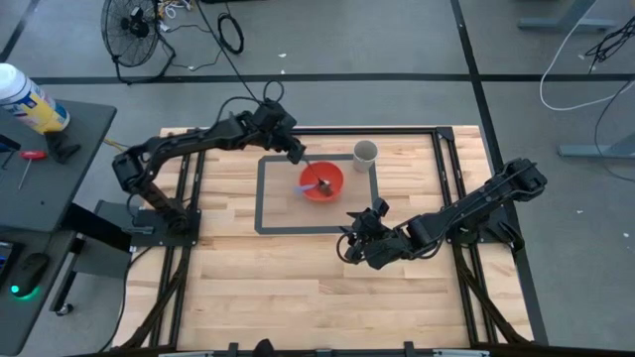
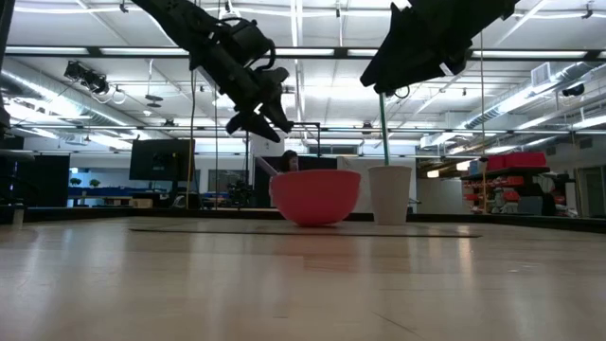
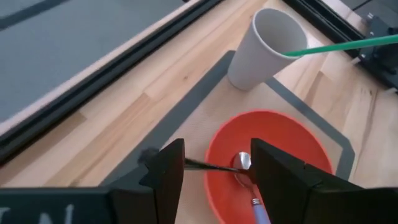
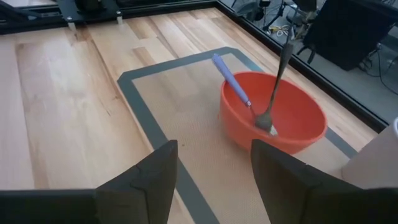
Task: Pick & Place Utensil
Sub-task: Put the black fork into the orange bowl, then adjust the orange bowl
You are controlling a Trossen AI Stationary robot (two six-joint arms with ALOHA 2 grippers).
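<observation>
A red bowl sits inside a grey tape rectangle. A white cup with a green straw stands beside it. In the bowl a blue-handled utensil leans on the rim. A metal spoon stands steeply with its head on the bowl's bottom. My left gripper hovers over the bowl's far-left rim, fingers open, with the spoon's handle below and beyond them. My right gripper is open and holds nothing. It hangs above the table, near-right of the bowl. My left gripper comes at the spoon from above, slanting down from the far left. The free end of the spoon's handle is clear of both fingers. The spoon's head rests in the bowl.
The tape rectangle frames the bowl and cup. Black rails run along the table's edges. Bare wood lies toward the near edge. Off the table stand a side stand with a spray bottle and a floor fan.
</observation>
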